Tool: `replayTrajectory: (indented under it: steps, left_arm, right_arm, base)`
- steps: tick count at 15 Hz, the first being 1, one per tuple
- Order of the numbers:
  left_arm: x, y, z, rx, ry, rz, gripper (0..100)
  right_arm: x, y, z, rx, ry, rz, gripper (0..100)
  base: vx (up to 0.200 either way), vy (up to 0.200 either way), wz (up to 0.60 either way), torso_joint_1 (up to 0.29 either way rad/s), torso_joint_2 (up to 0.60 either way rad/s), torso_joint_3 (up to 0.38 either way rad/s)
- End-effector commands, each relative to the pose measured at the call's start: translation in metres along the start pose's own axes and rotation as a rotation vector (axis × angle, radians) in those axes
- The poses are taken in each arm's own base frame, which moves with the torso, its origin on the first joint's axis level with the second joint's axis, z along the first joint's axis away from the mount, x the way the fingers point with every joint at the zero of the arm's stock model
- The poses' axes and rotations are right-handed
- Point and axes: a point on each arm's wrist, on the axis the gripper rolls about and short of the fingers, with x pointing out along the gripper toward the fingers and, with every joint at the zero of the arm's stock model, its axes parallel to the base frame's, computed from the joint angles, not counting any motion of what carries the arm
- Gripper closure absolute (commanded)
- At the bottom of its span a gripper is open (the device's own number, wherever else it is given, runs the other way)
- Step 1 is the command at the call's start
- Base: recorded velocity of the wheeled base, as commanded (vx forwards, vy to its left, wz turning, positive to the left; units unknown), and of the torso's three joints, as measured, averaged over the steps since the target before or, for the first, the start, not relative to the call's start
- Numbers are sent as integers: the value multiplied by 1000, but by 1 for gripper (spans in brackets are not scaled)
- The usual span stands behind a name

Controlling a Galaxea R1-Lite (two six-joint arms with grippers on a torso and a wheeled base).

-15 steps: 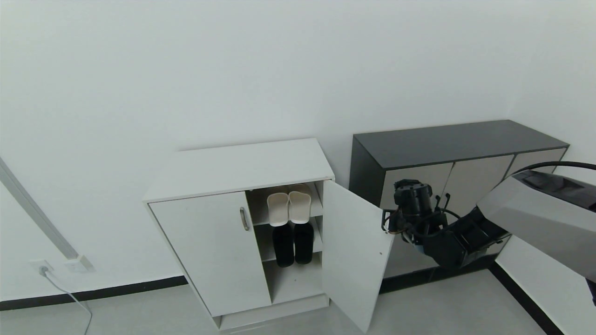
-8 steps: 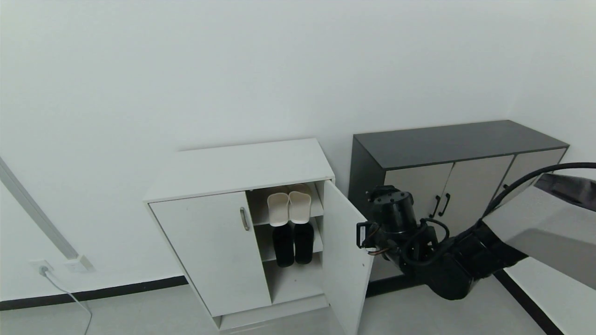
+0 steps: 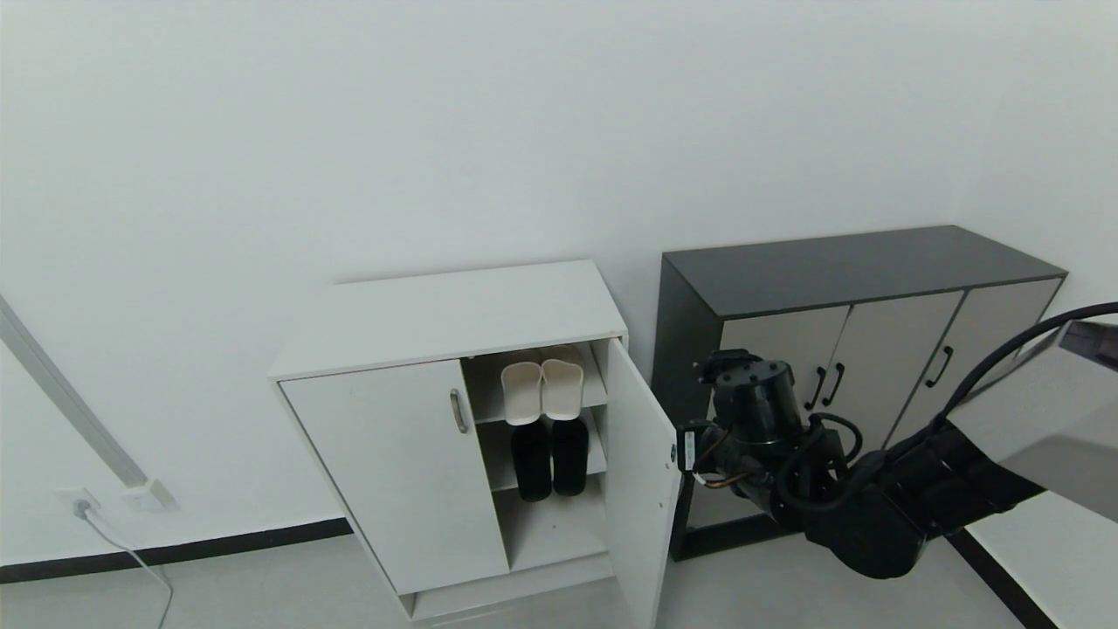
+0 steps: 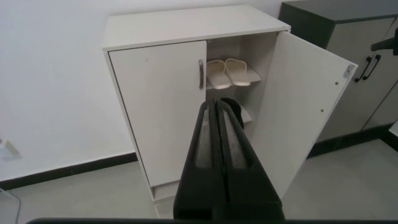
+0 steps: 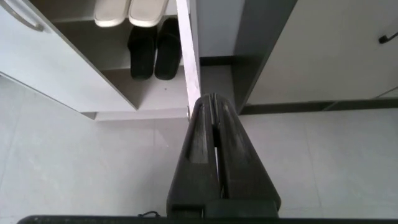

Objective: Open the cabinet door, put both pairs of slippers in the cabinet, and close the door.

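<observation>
By free edge of cabinet door (image 3: 642,489), right claw (image 5: 213,98) closed, empty; door prob. light, stiff, so push nr that edge.

I can read no text, number, brand or sign anywhere here. The nearest thing to a label is a small white tag (image 3: 687,448) on my right arm, close to the outer edge of the open cabinet door (image 3: 642,489). Whatever is printed on it is too small for me to make out.
</observation>
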Motion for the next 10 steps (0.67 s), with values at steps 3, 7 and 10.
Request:
replayTrajectory:
  steps: [3,7,10]
  left_arm:
    - [0,0,0,0,1,0,100]
    - [0,0,0,0,1,0,100]
    - [0,0,0,0,1,0,100]
  right_arm:
    - [6,-8,-2,3,7,-19,100]
    - [46,-24,-12,44,-44,-54,100]
    - [69,-28,-21,54,-51,-68,100]
  base:
    - [0,0,0,0,0,0]
    - [0,0,0,0,0,0]
    - [0,0,0,0,0,0]
